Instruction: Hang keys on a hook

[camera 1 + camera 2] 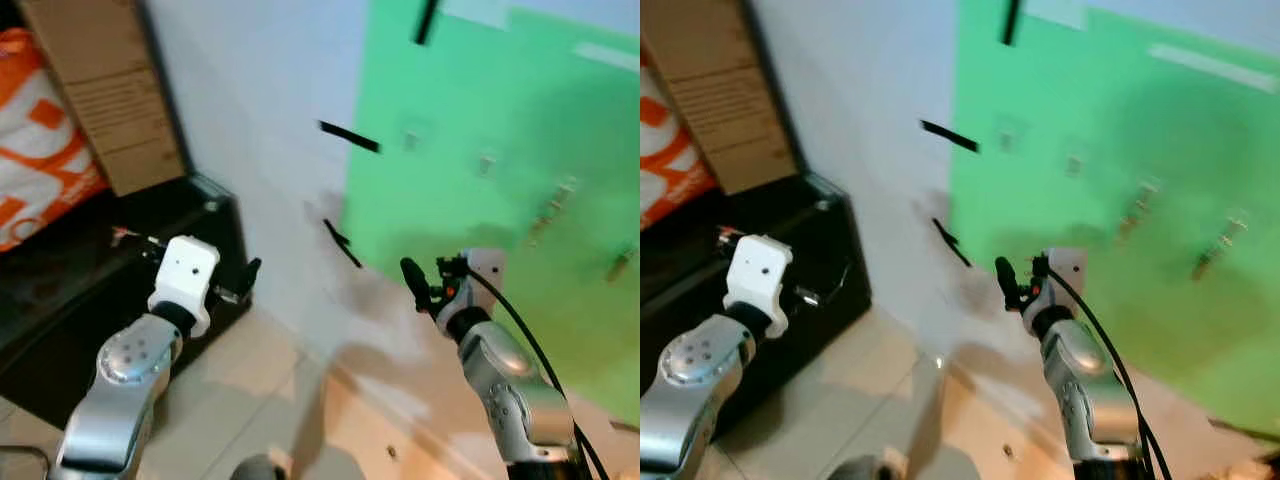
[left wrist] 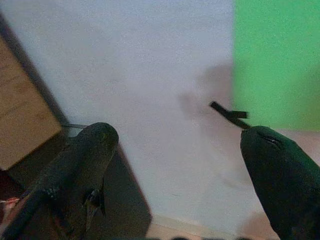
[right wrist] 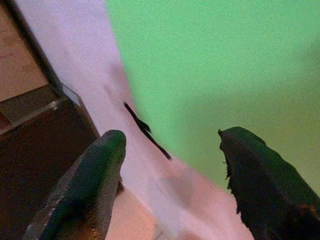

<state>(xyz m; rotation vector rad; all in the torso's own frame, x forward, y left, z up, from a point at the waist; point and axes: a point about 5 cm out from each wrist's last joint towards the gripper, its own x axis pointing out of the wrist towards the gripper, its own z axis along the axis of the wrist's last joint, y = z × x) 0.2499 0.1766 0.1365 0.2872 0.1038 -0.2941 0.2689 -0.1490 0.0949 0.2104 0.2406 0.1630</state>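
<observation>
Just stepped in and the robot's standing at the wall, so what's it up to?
The robot faces a white wall with a green panel that carries small hooks; some farther right seem to have things hanging, too blurred to identify. Both arms are raised. The left gripper and the right gripper each have open jaws with nothing between them. No keys are in either one, so the hanging is not under way now. A black cabinet and a cardboard box stand to the left.

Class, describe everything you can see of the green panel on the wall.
The green panel is a flat, matte, bright green sheet lying against the pale wall, its left edge straight. Several small blurred hooks stick out of it in a loose row. Black tape strips sit at its left edge. The right gripper hovers before it, apart.
</observation>
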